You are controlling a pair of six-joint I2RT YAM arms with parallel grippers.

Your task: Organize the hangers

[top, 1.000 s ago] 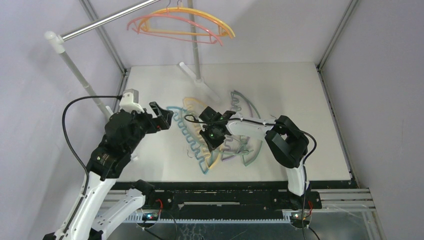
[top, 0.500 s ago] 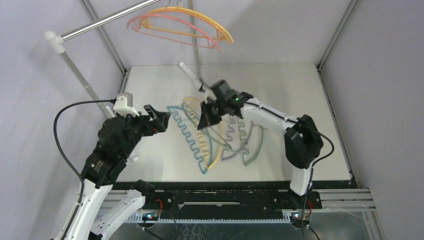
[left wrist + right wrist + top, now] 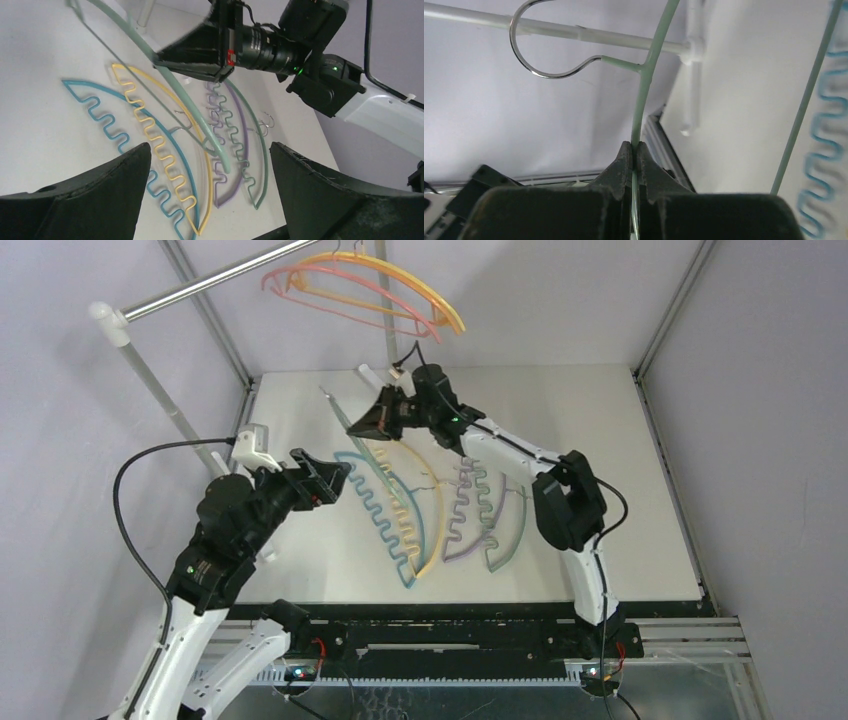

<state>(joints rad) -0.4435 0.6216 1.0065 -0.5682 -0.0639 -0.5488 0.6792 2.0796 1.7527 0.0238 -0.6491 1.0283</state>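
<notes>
My right gripper [image 3: 372, 418] is shut on a pale green hanger [image 3: 338, 406] and holds it tilted above the far left of the table. In the right wrist view the jaws [image 3: 634, 148] pinch its thin arm below the wire hook [image 3: 538, 49]. The same hanger [image 3: 176, 92] slants across the left wrist view. Teal [image 3: 375, 518], yellow [image 3: 425, 508], purple [image 3: 462, 525] and green [image 3: 508, 525] hangers lie together on the table. Orange [image 3: 420, 285] and pink [image 3: 335, 302] hangers hang on the rail. My left gripper [image 3: 328, 476] is open and empty, left of the pile.
The silver rail [image 3: 215, 278] crosses the top left on white posts [image 3: 150, 385]. A rack post [image 3: 392, 355] and its foot [image 3: 372, 378] stand just behind my right gripper. A white rack bar [image 3: 589, 32] runs behind the hook.
My right gripper has lifted the pale green hanger off the pile and carried it toward the far left, up near the rack post. The left arm has barely moved.
</notes>
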